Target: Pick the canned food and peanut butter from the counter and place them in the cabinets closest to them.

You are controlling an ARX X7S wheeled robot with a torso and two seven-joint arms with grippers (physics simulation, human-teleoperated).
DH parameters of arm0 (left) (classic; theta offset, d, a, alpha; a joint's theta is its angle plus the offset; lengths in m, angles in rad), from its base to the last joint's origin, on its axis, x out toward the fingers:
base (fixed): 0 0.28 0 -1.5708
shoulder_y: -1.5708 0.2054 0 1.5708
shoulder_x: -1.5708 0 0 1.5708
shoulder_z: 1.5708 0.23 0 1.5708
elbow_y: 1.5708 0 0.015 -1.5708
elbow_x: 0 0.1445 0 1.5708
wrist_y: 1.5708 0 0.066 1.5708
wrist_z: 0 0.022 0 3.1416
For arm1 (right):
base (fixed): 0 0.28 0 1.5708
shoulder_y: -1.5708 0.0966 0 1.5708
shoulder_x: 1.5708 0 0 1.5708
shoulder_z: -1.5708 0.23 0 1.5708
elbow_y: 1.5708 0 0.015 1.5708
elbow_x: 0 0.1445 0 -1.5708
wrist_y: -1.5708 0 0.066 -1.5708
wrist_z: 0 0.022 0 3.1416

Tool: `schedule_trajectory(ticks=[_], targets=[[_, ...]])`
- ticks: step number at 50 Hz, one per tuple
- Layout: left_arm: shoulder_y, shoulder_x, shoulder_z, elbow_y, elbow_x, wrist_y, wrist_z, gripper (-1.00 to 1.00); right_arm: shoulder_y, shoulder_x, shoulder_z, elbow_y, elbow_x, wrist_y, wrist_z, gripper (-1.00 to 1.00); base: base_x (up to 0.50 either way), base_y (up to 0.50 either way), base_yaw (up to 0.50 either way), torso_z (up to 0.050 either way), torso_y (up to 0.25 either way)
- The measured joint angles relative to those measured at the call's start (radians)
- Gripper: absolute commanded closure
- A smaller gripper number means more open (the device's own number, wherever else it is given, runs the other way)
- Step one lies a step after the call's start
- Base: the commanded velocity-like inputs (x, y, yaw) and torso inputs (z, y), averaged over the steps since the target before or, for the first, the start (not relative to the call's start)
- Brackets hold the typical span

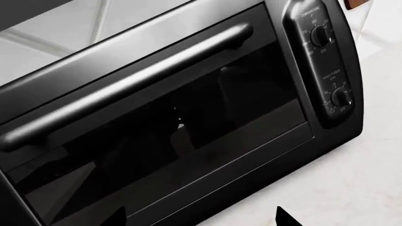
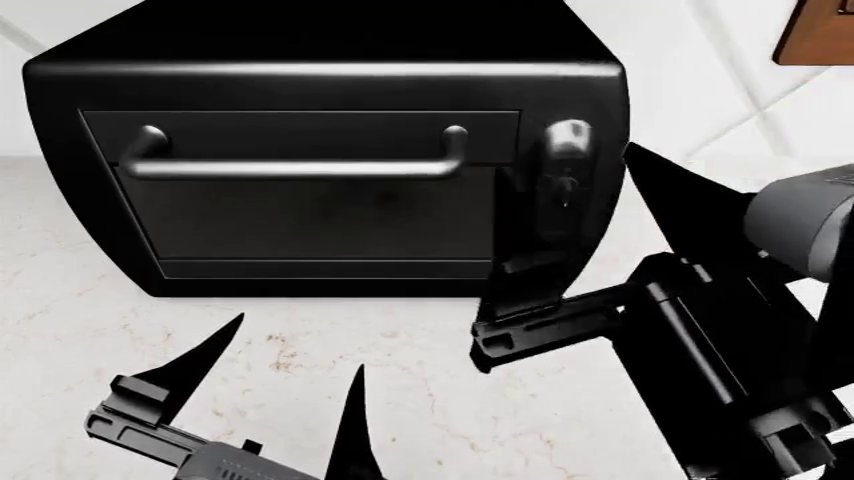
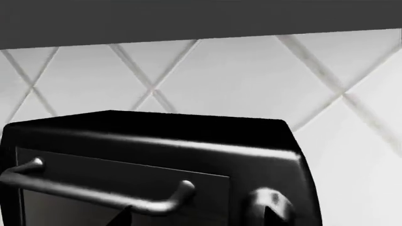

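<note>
The canned food and the peanut butter are out of view in all three views. The white speckled counter (image 2: 80, 330) carries a black toaster oven (image 2: 307, 200). My left gripper (image 2: 287, 385) is open and empty, low over the counter just in front of the oven. In the left wrist view its fingertips (image 1: 285, 217) frame the oven's lower front edge (image 1: 201, 202) and bare counter (image 1: 351, 179). My right gripper (image 2: 574, 215) is open and empty, raised in front of the oven's knob side. The right wrist view shows the oven's handle (image 3: 94, 193) and a knob (image 3: 270, 202).
The toaster oven fills the counter ahead, against a white diamond-tiled wall (image 3: 238, 80). A brown wooden piece (image 2: 817, 30) shows at the upper right of the head view and as a corner in the left wrist view (image 1: 355, 4). A dark underside (image 3: 188, 19) spans above the wall.
</note>
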Motion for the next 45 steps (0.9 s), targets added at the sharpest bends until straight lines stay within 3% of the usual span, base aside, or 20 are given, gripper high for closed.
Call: schedule_trajectory(ticks=[20, 45], targets=[[0.007, 0.0, -0.012, 0.0, -0.001, -0.01, 0.005, -1.0, -0.237, -0.055, -0.019, -0.014, -0.037, -0.024, -0.067, -1.0, 0.0, 0.0, 0.0, 0.0, 0.0], [-0.013, 0.008, 0.004, 0.0, -0.008, -0.007, -0.001, -1.0, -0.256, -0.048, 0.101, -0.075, -0.368, 0.121, -0.299, -1.0, 0.0, 0.0, 0.0, 0.0, 0.0]])
